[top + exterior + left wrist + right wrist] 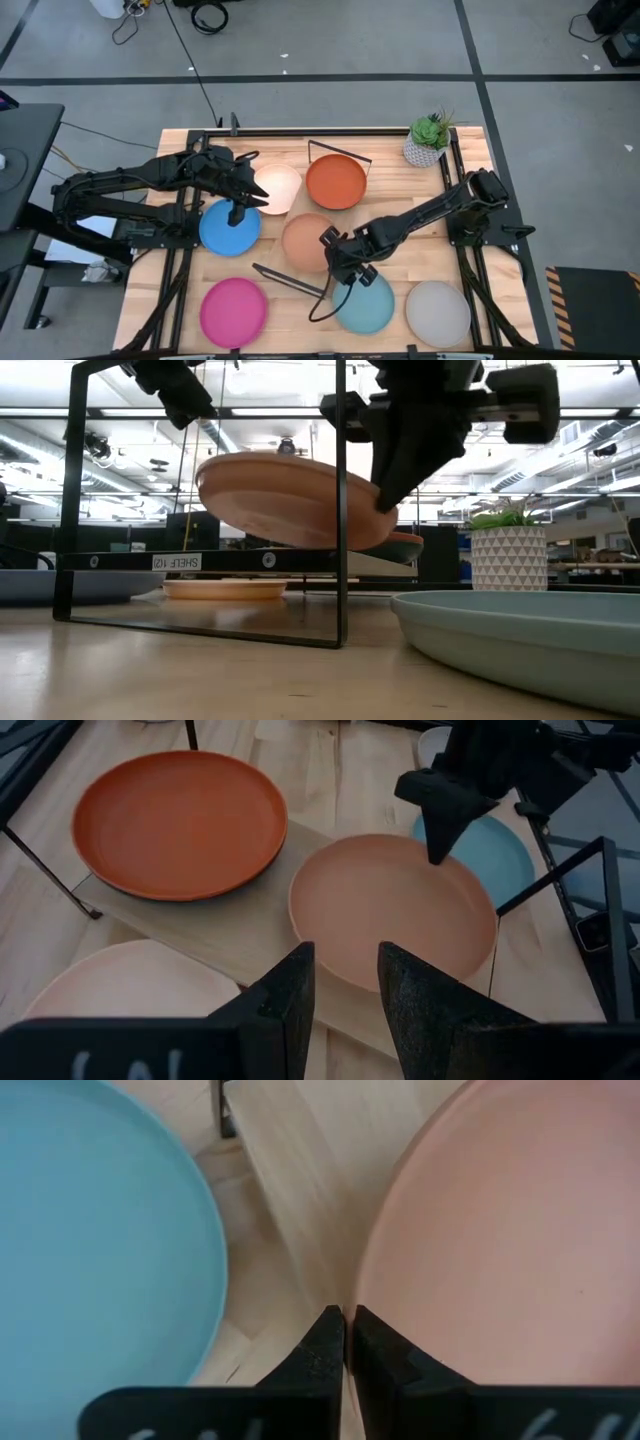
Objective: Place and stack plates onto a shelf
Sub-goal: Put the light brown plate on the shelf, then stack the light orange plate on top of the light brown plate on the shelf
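Observation:
My right gripper (335, 246) is shut on the terracotta plate (305, 238), which hovers tilted over the shelf's light-wood board (250, 920) in the low view. The orange plate (335, 180) lies on the board's far end. The cream plate (278, 188) and blue plate (230, 228) rest flat on the table beside the board. My left gripper (250, 195) hangs open above the cream plate's edge and touches nothing. The pink (233, 310), light blue (365, 300) and grey (437, 312) plates lie along the near edge. I cannot make out a dark teal plate. My right gripper pinches the terracotta plate's rim (368, 1295) between its two fingers, on the side toward the table's right. The fingers (385, 500) slant down onto it from above. The plate (280, 495) is lifted off the board and tilted, with the held side lower.
Thin black wire frames stand at the shelf's two short ends (340, 150) (285, 280), the near one close to my right gripper. A potted plant (430, 140) sits at the table's far right corner. The light blue plate (90, 1230) lies just under my right wrist.

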Controlling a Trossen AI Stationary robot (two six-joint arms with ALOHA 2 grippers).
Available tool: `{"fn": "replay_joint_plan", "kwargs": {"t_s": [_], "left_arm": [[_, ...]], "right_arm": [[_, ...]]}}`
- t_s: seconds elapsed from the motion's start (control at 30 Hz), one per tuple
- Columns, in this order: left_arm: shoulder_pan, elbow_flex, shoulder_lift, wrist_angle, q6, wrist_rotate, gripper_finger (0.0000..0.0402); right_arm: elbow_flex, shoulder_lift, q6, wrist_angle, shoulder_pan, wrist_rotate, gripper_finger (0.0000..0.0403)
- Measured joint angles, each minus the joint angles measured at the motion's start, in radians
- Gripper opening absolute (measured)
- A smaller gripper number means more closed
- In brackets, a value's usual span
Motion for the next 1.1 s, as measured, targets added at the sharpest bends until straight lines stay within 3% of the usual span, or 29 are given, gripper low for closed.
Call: {"fn": "replay_joint_plan", "kwargs": {"t_s": [0.37, 0.67, 0.87, 1.1], "left_arm": [[0.000, 0.000, 0.000, -0.029, -0.001, -0.004, 0.0118], [0.001, -0.118, 0.033, -0.052, 0.011, -0.209, 0.0118], [0.001, -0.149, 0.156, -0.051, 0.037, -0.247, 0.0118], [0.008, -0.151, 0.324, -0.053, 0.193, -0.248, 0.0118]], "right_arm": [[-0.052, 0.000, 0.001, 0.087, -0.002, 0.012, 0.0059], [-0.027, -0.001, 0.044, 0.027, 0.007, 0.111, 0.0080], [0.031, -0.014, 0.137, -0.100, 0.007, 0.108, 0.0092], [0.044, -0.102, 0.298, -0.252, 0.034, 0.149, 0.0093]]}}
